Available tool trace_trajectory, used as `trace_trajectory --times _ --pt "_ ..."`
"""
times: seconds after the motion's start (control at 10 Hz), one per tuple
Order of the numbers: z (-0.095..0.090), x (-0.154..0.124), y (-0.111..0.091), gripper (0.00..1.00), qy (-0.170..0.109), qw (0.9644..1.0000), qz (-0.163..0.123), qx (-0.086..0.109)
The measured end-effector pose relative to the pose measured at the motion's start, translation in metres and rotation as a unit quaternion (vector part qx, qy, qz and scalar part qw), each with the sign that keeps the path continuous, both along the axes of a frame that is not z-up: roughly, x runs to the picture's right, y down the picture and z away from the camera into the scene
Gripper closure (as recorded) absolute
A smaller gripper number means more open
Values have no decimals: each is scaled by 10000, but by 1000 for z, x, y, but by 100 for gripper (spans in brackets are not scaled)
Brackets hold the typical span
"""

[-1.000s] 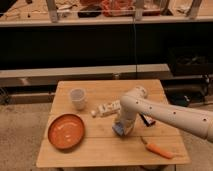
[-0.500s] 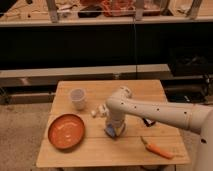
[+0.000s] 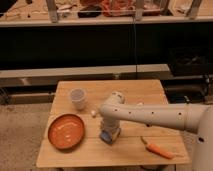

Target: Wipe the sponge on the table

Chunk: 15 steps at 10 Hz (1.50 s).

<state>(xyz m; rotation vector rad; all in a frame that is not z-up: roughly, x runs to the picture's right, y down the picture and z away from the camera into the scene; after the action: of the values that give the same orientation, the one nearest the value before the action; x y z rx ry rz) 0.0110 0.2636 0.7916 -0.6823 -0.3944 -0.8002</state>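
Observation:
The light wooden table (image 3: 125, 152) fills the middle of the camera view. On its middle front part lies the small light-blue sponge (image 3: 106, 136), partly covered from above. My gripper (image 3: 108, 131) points straight down onto the sponge, at the end of the white arm (image 3: 160, 116) that reaches in from the right. The gripper's lower part hides most of the sponge, so only its blue front edge shows.
An orange plate (image 3: 66, 131) lies at the table's front left. A white cup (image 3: 78, 98) stands behind it, with a small white object (image 3: 93, 113) to its right. A carrot (image 3: 158, 148) lies at the front right. A dark shelf unit (image 3: 100, 45) stands behind the table.
The gripper and sponge have slid left across the table top, from right of centre toward the plate. The arm has stretched further left with them.

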Motion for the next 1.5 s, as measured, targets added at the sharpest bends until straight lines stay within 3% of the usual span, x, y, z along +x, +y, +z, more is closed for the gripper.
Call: trace_trajectory --times 0.3,0.7,1.5 --pt "-18 -19 28 46 -137 9999 -77 66" --pt "-21 -19 49 46 -46 9999 68 92" --pt "-45 52 65 46 183 9972 685 221"
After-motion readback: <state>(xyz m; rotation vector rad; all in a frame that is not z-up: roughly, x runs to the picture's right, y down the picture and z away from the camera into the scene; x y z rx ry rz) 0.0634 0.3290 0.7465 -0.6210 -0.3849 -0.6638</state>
